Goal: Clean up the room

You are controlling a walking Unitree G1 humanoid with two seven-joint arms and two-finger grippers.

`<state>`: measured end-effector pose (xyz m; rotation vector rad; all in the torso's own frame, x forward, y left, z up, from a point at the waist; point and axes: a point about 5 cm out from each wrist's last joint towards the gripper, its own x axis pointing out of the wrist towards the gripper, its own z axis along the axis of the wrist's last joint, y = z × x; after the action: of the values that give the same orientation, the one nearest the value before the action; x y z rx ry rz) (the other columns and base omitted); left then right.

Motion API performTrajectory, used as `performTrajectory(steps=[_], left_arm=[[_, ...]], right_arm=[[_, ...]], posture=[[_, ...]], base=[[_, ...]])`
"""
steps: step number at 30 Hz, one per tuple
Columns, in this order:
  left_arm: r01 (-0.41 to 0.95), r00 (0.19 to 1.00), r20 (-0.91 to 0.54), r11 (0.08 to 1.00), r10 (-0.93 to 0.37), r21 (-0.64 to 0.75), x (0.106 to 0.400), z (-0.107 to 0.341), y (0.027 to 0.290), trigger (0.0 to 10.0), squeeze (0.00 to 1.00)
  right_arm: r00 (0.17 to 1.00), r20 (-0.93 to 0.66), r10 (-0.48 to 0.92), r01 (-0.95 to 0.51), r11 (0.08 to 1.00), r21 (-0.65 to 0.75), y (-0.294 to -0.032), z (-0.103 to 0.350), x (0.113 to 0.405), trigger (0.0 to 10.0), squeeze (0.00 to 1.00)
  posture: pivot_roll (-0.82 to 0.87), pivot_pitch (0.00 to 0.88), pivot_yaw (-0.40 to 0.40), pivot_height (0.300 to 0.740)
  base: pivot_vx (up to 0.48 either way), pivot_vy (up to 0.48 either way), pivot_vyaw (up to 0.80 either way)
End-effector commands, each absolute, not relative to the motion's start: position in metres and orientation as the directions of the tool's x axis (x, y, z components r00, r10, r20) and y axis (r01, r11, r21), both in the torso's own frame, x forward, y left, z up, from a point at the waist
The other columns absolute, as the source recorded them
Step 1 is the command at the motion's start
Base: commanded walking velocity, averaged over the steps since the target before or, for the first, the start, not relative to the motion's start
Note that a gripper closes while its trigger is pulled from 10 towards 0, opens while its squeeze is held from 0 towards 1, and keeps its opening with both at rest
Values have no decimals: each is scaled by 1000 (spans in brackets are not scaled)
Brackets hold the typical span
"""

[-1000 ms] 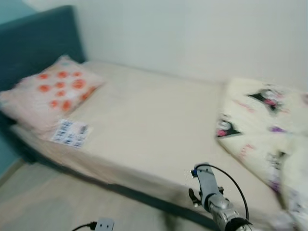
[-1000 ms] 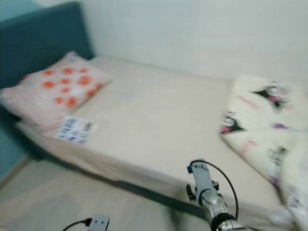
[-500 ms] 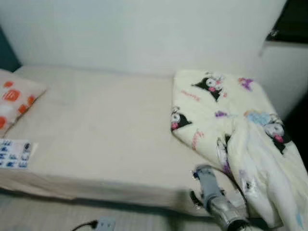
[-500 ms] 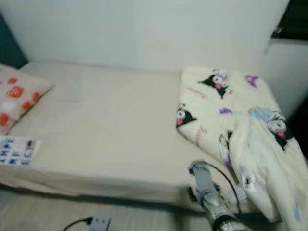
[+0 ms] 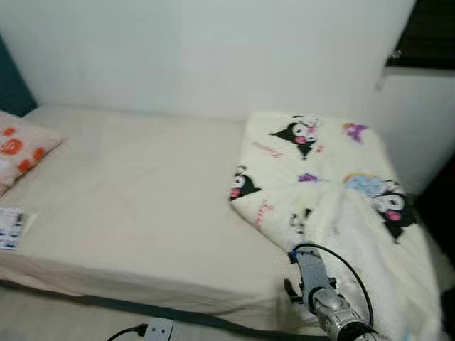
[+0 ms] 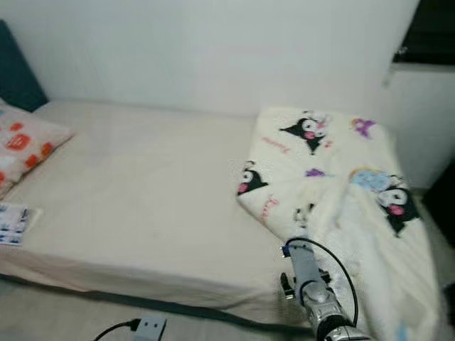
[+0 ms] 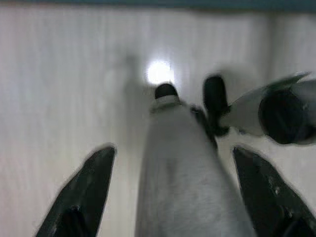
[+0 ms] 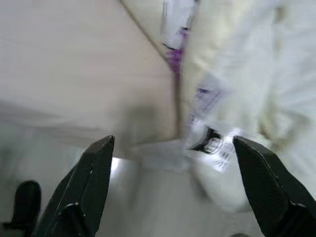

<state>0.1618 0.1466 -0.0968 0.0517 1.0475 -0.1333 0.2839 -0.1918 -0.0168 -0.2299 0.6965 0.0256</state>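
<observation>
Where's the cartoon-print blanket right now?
In the head views the blanket lies bunched on the right end of the bed, draping over the front edge, just beyond the right arm; the pillow is at the far left.

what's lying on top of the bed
A cartoon-print blanket is bunched at one end, a flowered pillow and a printed paper sit at the other. Anything beneath the blanket is hidden.
</observation>
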Motion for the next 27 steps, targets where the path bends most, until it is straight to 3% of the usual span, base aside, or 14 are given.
performTrajectory(steps=[1,13,27], left_arm=[[131,466,-881,991,-87,-29,154,-100,146,10000,0],[132,465,-881,991,-86,-27,154,-100,148,10000,0],[118,468,-881,993,-69,-15,153,-101,150,10000,0]], right_arm=[[755,-654,-56,-100,975,-199,-193,-21,279,10000,0],[755,-653,-56,-98,976,-197,-192,-22,278,10000,0],[755,-653,-56,-99,975,-199,-192,-22,278,10000,0]], posture=[[-117,77,-31,740],[-116,82,-28,740],[-117,81,-31,740]], base=[[0,-480,0],[0,-480,0],[0,0,0]])
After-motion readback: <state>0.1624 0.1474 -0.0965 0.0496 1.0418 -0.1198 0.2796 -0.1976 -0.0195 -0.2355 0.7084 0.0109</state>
